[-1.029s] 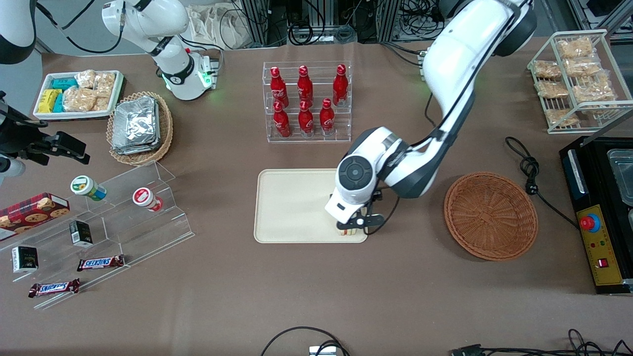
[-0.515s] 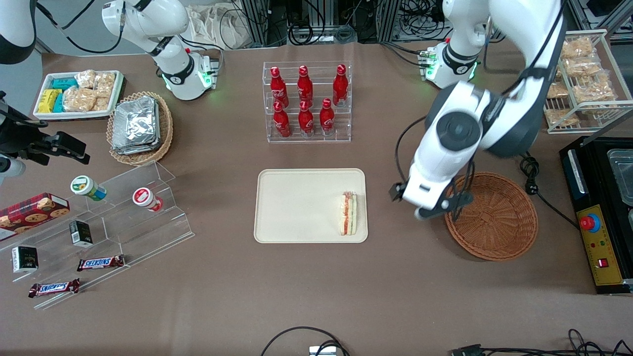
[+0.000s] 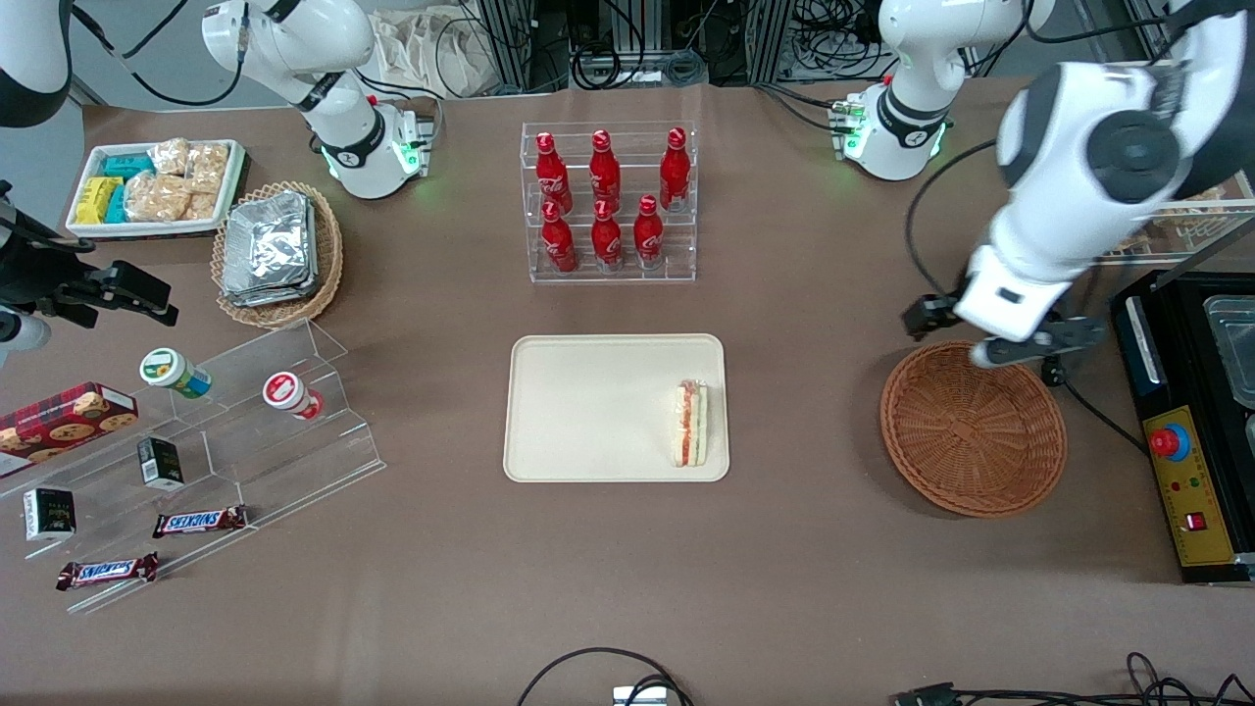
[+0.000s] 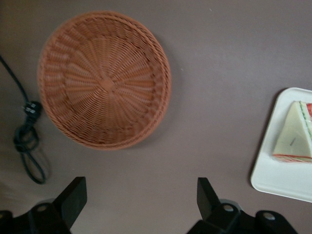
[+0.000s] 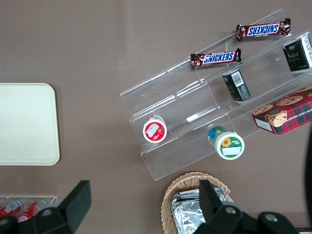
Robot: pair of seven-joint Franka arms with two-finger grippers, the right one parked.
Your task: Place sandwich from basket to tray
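Front view: a brown worktop seen from above. Near the middle of the frame lies a cream tray, and the triangular sandwich rests on it, close to the tray edge that faces the working arm's end, its red and green filling visible along one side. Right of center sits a round reddish-brown wicker basket with nothing in it, well apart from the tray. The tool hangs in the air above the basket's upper rim, its two dark fingers spread apart and holding nothing. A rack of red bottles stands above the tray in the frame. From the left wrist camera, the basket, the sandwich on the tray's corner, and a coiled black cable beside the basket are all visible.
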